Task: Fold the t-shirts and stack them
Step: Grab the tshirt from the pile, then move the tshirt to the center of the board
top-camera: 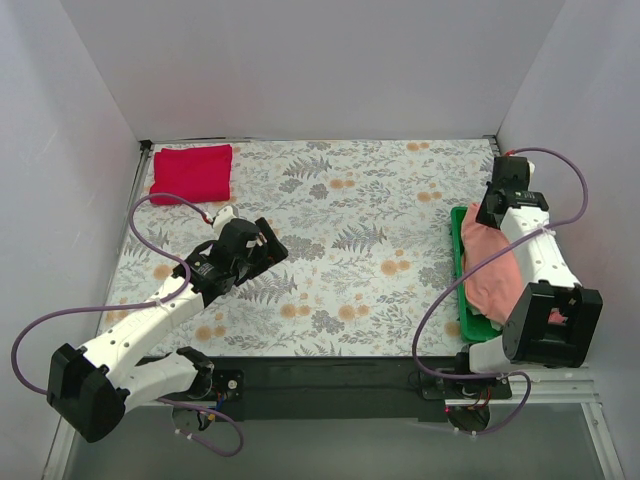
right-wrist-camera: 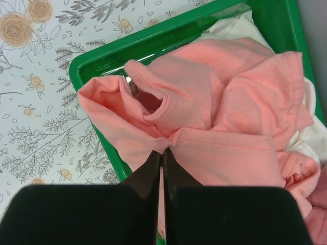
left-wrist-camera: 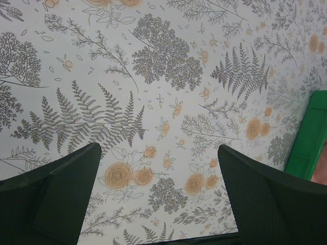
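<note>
Overhead and wrist views of a two-arm workcell enclosed by white walls. The table is covered by a floral tablecloth printed with grey ferns and orange roses. A red t-shirt, folded into a neat rectangle, lies flat at the far left corner of the table, well apart from both arms. At the right edge stands a green bin, its long side running from near to far; it holds a crumpled salmon t-shirt heaped over a white garment, part of which shows at the bin's far end and along its right side. A darker pink cloth shows at the near right of the heap. The left gripper hangs over bare tablecloth in the left half of the table, released, its two dark fingers spread wide with nothing between them; the bin's edge shows at the right border of its wrist view. The right gripper is lowered into the bin, its fingers pressed together and pinching a raised fold of the salmon t-shirt near the bin's left wall. Purple cables loop from each arm.
</note>
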Tool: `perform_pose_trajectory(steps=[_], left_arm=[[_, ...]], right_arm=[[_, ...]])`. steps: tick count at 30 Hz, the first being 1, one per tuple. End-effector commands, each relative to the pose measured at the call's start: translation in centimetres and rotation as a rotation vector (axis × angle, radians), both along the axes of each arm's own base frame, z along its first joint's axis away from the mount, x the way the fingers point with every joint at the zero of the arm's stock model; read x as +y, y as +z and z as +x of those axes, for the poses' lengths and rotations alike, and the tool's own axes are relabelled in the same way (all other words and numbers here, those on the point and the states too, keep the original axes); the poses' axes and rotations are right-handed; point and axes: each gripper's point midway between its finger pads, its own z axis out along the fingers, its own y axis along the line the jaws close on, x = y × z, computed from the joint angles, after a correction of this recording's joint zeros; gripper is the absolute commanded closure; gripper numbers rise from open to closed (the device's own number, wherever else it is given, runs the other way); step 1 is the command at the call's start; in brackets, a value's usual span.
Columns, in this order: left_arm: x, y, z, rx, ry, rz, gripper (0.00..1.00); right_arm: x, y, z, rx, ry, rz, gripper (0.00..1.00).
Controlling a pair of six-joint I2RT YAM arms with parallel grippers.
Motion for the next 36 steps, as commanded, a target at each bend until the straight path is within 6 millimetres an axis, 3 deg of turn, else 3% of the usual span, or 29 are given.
perform_pose_trajectory(steps=[1, 7, 12, 19, 20, 23, 24, 26, 27, 34, 36], left_arm=[[0.1, 0.2, -0.2, -0.008, -0.009, 0.003, 0.02], [-0.1, 0.5, -0.4, -0.013, -0.021, -0.011, 0.02], [-1.1, 1.5, -0.8, -0.051, -0.092, -0.061, 0.02], [-0.6, 3.1, -1.1, -0.113, -0.075, -0.097, 0.02], [-0.5, 3.1, -1.2, -0.118, -0.076, -0.1, 0.02], [-0.3, 3.2, -1.2, -0.12, -0.062, -0.104, 0.02], [-0.4, 3.1, -1.4, -0.116, -0.067, -0.108, 0.02], [-0.7, 3.4, -1.4, -0.116, -0.078, -0.118, 0.02], [-0.8, 3.5, -1.4, -0.115, -0.084, -0.121, 0.02], [-1.1, 4.6, -1.8, -0.143, -0.091, -0.174, 0.02], [-1.2, 5.3, -2.0, -0.172, -0.107, -0.191, 0.02]], right_arm=[[-0.5, 4.7, 0.8, -0.137, 0.0, -0.026, 0.99], [-0.7, 9.9, 0.3, -0.291, 0.002, -0.055, 0.99], [-1.2, 15.7, -0.8, -0.429, -0.004, -0.111, 0.99], [-0.9, 24.7, -2.7, -0.621, 0.008, -0.144, 0.99], [-0.8, 27.0, -3.1, -0.676, 0.012, -0.149, 0.99], [-0.3, 30.2, -4.0, -0.742, 0.038, -0.152, 0.99], [-0.2, 32.4, -4.5, -0.79, 0.044, -0.159, 0.99], [0.3, 34.5, -5.0, -0.835, 0.069, -0.163, 0.99], [0.5, 36.6, -5.7, -0.885, 0.077, -0.171, 0.99], [2.2, 44.0, -8.3, -1.067, 0.178, -0.209, 0.99], [2.9, 45.1, -8.2, -1.089, 0.229, -0.215, 0.99]])
